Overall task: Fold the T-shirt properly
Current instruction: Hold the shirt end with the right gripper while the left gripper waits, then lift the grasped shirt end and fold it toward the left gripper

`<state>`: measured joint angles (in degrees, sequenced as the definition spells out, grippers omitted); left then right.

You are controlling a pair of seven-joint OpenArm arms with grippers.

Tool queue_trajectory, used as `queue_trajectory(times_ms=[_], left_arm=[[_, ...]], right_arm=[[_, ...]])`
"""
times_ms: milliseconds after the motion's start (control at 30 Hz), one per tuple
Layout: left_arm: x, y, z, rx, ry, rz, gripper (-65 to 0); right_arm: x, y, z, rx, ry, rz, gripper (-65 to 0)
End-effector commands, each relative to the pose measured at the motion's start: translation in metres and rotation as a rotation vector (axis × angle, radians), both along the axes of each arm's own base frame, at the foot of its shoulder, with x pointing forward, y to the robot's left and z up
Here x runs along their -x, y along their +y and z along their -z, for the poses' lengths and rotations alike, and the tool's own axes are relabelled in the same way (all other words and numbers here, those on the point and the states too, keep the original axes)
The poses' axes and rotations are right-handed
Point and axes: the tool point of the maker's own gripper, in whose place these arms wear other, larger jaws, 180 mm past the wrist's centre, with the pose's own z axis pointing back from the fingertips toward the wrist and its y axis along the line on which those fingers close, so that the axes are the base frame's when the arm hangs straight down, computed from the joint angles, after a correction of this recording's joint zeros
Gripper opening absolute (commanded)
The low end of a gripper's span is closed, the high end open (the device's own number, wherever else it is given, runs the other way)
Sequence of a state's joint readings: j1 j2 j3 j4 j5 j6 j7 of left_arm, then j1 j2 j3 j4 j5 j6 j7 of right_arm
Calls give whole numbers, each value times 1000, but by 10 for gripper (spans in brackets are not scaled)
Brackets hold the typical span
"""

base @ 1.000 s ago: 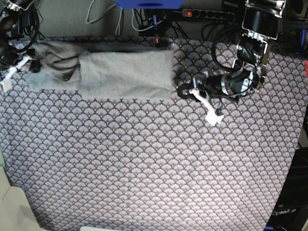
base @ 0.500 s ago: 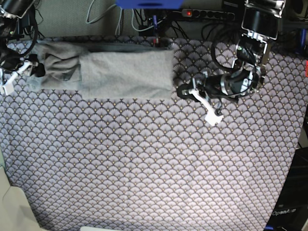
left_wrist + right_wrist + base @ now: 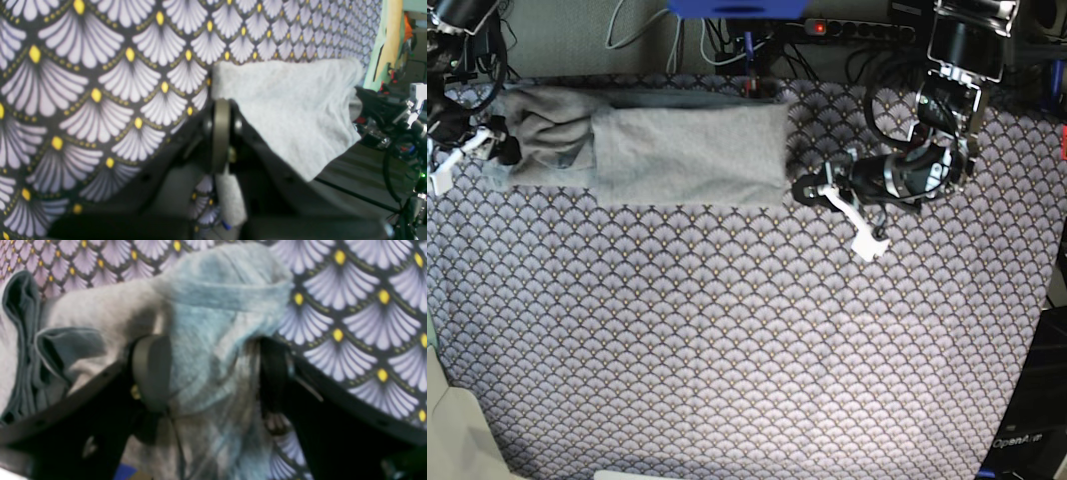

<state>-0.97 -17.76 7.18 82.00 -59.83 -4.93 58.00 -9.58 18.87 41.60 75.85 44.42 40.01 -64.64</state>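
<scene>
The light grey T-shirt (image 3: 677,150) lies as a long folded strip at the back left of the table, and its left end is bunched up. My right gripper (image 3: 499,148) stands open astride that bunched end. In the right wrist view, crumpled fabric (image 3: 213,340) fills the gap between the two dark fingers (image 3: 151,373). My left gripper (image 3: 803,190) is shut just off the shirt's right edge. The left wrist view shows its jaws pressed together (image 3: 221,133), with the shirt's corner (image 3: 293,113) right beside them and nothing seen held.
A purple-grey fan-scale cloth (image 3: 727,350) covers the table. Cables and a power strip (image 3: 857,30) run along the back edge. A blue object (image 3: 737,8) sits at the top. A pale surface (image 3: 457,430) shows at the front left corner.
My right gripper has come down a little over the shirt's bunched left end, and stays open. The left arm has shifted only slightly.
</scene>
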Motion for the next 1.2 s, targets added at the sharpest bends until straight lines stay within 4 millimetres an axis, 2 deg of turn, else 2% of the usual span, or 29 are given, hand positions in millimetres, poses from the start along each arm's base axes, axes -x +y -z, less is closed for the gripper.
queue_trajectory(times_ms=[0,100,200,500,667,800,933,1167], left_arm=[[-11,-1,-12,20,-42,-4,-650],[-11,-2,-12,21,-42,-4,-650],[-11,-2,-12,21,-42,-4,-650],[-11,-2,-12,21,-42,-4,-650],[-11,-2,-12,22,-41,-5,-650],[-10,-6,-11,31,-34,-9,-650],[-9,-3,-2,24,-4,-18,-650],[-8,-3,1,24,2,-18,-650]], right_arm=[[7,2,3,-4,29,-14,-225],[7,7,5,-17,28,-12,-240],[8,16,9,-41,27,-6,-314],[9,26,13,-66,28,-2,-640],[8,22,10,-53,20,-1,-650],[4,17,-16,37,-28,-51,-650],[-7,39,-48,90,-117,-120,-650],[-14,65,-73,138,-142,-195,-650]])
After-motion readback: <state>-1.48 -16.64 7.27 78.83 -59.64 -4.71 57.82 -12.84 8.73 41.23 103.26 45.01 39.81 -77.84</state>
